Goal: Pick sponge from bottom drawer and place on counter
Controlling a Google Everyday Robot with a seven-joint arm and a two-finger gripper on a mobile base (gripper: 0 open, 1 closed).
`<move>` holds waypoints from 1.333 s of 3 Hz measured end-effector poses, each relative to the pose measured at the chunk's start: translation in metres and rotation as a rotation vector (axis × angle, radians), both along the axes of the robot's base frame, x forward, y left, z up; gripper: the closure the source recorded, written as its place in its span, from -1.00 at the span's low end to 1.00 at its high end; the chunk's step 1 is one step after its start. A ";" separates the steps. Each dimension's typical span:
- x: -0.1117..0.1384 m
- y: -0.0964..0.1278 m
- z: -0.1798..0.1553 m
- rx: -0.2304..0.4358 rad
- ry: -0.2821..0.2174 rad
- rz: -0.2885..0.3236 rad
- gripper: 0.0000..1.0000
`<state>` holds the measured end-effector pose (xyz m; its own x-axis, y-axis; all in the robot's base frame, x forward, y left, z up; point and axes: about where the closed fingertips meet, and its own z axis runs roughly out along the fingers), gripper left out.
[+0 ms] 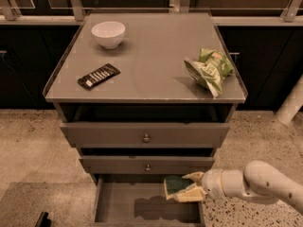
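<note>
My gripper [185, 187] is at the lower right, over the open bottom drawer [113, 203], with my white arm reaching in from the right. It is shut on the sponge [175, 184], a dark green pad with a yellow layer, held above the drawer's flat grey floor, where its shadow falls. The sponge sits just below the front of the middle drawer [147, 165]. The counter [151, 56] is the grey-brown glossy top above the three drawers.
On the counter stand a white bowl [108, 33] at the back left, a black candy-bar wrapper [98, 75] at the front left and a light green snack bag [210, 70] at the right. The top drawer [145, 135] and the middle drawer stand slightly out.
</note>
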<state>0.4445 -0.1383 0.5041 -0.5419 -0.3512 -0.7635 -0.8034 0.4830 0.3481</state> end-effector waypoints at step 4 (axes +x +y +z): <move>-0.007 0.064 0.174 -0.284 -0.229 0.124 1.00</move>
<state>0.4378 -0.0738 0.6778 -0.3085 -0.6182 -0.7229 -0.9033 0.4286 0.0190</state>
